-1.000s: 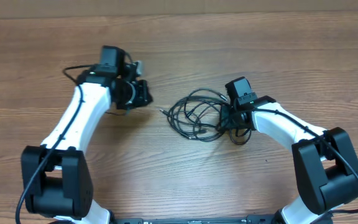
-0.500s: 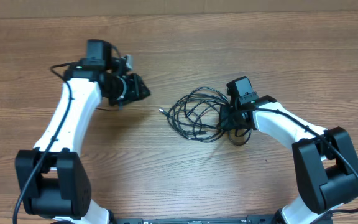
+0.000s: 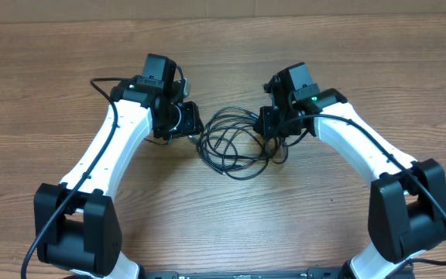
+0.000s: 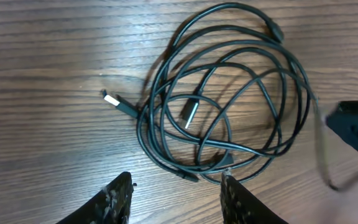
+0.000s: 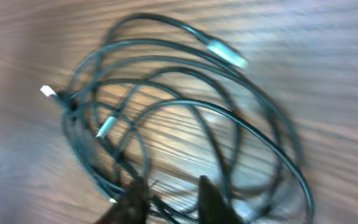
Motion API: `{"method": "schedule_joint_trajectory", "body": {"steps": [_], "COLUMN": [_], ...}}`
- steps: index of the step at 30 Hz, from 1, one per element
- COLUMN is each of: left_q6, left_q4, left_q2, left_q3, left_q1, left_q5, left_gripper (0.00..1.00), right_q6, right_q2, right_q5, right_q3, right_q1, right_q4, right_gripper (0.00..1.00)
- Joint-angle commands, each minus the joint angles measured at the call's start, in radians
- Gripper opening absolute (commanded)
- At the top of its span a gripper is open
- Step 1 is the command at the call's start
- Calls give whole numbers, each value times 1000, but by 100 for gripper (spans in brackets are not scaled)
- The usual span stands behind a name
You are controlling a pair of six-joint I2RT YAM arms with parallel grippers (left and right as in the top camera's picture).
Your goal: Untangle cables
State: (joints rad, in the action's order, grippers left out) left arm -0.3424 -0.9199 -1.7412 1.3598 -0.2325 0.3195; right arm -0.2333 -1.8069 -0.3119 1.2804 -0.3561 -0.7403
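The cables [image 3: 235, 141] are thin black cords tangled in loose loops on the wood table between my two arms. In the left wrist view the cables [image 4: 229, 93] fill the middle, with small plug ends at the left and inside the loops. My left gripper [image 3: 193, 124] is open and empty [image 4: 176, 186], its tips at the bundle's near edge. My right gripper [image 3: 272, 129] is at the bundle's right edge. In the blurred right wrist view its fingers [image 5: 171, 186] stand a little apart over strands of the cables [image 5: 185, 106]; I cannot see a firm hold.
The wood table [image 3: 223, 225] extends all round the bundle. Thicker black arm cables run along both white arms, one looping at the left arm [image 3: 103, 81]. One thin loop of the bundle hangs below my right gripper [image 3: 281, 159].
My left gripper has swung right, up to the bundle's left edge. My right gripper has moved up and left, and the bundle has shifted slightly left with it.
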Motion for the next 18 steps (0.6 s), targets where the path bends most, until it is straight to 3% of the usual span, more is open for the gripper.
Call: {"method": "schedule_joint_trajectory", "body": {"steps": [1, 4, 8, 9, 18], "left_q6": [-26, -41, -48, -50, -72], "left_q4": [-8, -18, -31, -35, -24], "left_q2": [-2, -2, -2, -2, -7], "left_q3": [2, 2, 2, 2, -30], "left_q1": [-2, -4, -5, -6, -58], "left_q5": [-23, -23, -4, -5, -7], "left_gripper": [46, 47, 52, 53, 52], "right_q6": [-24, -59, -59, -58, -55], "right_q2": [25, 43, 88, 99, 170], "right_q5": [217, 296, 303, 303, 217], "right_q3": [35, 37, 37, 38, 37], "right_q1": [10, 27, 62, 70, 166], "right_q4": [-64, -117, -142, -145, -183], "right_gripper": [34, 44, 82, 97, 100]}}
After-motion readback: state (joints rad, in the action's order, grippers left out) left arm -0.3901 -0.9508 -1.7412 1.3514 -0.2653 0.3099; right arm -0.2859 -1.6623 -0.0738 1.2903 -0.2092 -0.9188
